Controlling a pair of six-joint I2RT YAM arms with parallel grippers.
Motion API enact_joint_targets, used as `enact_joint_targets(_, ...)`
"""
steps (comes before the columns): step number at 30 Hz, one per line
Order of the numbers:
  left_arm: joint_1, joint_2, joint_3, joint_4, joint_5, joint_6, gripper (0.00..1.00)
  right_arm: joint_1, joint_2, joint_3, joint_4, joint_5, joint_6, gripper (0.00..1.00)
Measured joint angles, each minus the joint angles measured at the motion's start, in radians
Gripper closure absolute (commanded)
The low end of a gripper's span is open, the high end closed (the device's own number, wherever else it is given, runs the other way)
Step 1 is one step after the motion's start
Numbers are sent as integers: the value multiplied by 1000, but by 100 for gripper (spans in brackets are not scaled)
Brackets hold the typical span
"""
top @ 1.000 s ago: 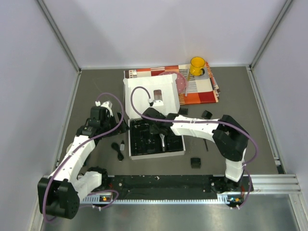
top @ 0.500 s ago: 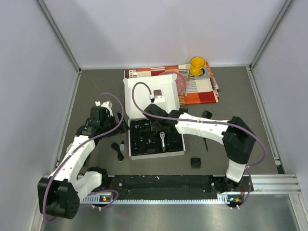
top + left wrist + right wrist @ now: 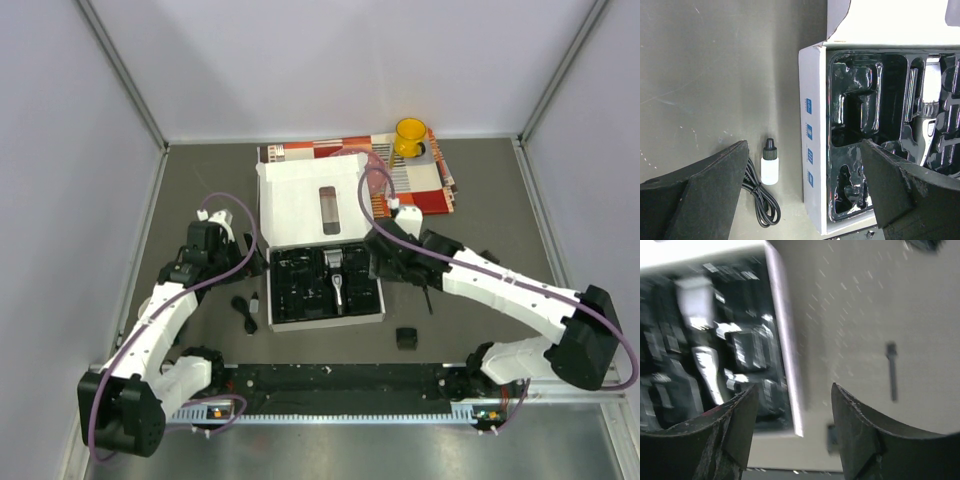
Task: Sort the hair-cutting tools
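**Right wrist view: both grippers parted and empty, clipper lying in the tray**

The right gripper (image 3: 794, 390) has its two fingers spread with nothing between them. It hangs over the right wall of the white cardboard box with a black moulded tray (image 3: 785, 365). The picture is blurred, but the black-and-silver handheld electric clipper (image 3: 705, 365) shows inside the tray. A thin black stick (image 3: 892, 370) lies on the grey table to the right, apart from the box.

The left gripper (image 3: 804, 145) is also spread wide and holds nothing. It hovers above the box's left wall. Between its fingers, on the table just left of the box, stands a small white bottle with a black cap (image 3: 769, 165), with a coiled black cord (image 3: 762, 205) beside it.

From above, the clipper (image 3: 338, 285) lies lengthwise in the tray's middle compartment. A small black plastic guard comb (image 3: 407, 338) sits on the table in front of the box's right corner. A yellow cup (image 3: 410, 135) stands at the far edge on a striped cloth (image 3: 420, 190).
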Motion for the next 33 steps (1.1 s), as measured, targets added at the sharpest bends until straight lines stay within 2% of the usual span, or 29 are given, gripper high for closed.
enact_joint_targets(7,0,-1,0,0,10,0,2,2,-122,-212,-204,-48,124,24)
enact_joint_targets(13,0,7,0,1,19,0,2,2,-286,-288,-269,-88,154,18)
enact_joint_targets(15,0,10,0,1,20,0,2,2,-286,-299,-269,-106,150,17)
enact_joint_targets(16,0,11,0,1,22,0,2,2,-279,-307,-265,-120,145,11)
enact_joint_targets(21,0,16,0,1,29,1,2,2,-248,-385,-201,-212,110,7)
enact_joint_targets(27,0,16,0,1,29,1,3,2,-232,-465,-109,-286,64,9)
enact_joint_targets(33,0,16,0,0,24,1,3,2,-127,-469,-30,-326,27,12)
